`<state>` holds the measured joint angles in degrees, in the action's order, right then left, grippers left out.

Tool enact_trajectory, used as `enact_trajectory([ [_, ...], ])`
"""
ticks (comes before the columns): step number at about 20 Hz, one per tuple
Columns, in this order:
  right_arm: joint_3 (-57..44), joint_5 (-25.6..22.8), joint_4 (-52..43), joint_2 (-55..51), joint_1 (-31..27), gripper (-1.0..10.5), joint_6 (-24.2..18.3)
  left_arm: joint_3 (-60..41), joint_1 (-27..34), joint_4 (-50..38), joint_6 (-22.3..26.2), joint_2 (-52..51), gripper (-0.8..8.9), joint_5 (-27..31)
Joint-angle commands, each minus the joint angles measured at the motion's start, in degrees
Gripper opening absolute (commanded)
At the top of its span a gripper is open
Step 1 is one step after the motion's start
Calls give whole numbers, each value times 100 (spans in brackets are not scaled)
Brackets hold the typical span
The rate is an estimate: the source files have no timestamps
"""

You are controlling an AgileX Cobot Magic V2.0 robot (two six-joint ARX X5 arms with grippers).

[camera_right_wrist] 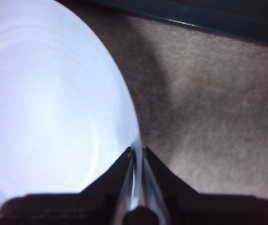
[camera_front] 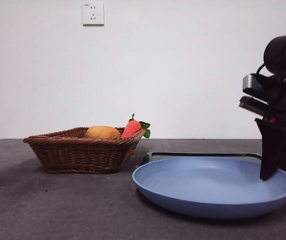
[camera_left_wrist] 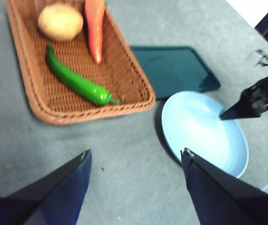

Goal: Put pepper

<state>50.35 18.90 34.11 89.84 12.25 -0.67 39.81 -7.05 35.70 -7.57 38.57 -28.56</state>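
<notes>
No legible text, label, brand, number or sign on any item in view. The wall socket carries a small mark at its top corner, too small to read. The wicker basket, blue plate and dark tray bear no markings.

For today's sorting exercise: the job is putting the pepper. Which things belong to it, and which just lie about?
Job: pepper in the basket; right gripper pinching the blue plate rim; left gripper open above the table.
Lying about: potato, carrot, dark tray.
</notes>
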Motion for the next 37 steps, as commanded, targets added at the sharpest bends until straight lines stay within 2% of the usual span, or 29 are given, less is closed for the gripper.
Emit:
enact_trajectory([
  [1, 63, -101, 52, -337, 13, 5, -17, 245, -221, -146, -162, 448, 337, 175],
  [6, 72, -125, 398, -1609, -111, 5, 44, 1217, -970, -160, -326, 1982, 337, 1384],
  [12, 229, -120, 798, -3082, -407, 5, 42, 2778, -1403, -138, -616, 4249, 337, 2465],
  [17, 352, -98, 848, -3733, -433, 5, 63, 3888, -1436, 85, -1088, 5755, 337, 2645],
  [21, 352, -98, 929, -3816, -433, 5, 61, 4325, -1478, 155, -1338, 6509, 337, 2855],
  [34, 352, -81, 984, -3812, -431, 5, 9, 4380, -1508, -173, -1659, 7626, 336, 2979],
  [35, 352, -83, 984, -3810, -431, 5, -20, 4380, -1515, -179, -1670, 7639, 329, 2983],
  [37, 352, -83, 984, -3810, -431, 5, -28, 4380, -1515, -160, -1676, 7641, 242, 2979],
])
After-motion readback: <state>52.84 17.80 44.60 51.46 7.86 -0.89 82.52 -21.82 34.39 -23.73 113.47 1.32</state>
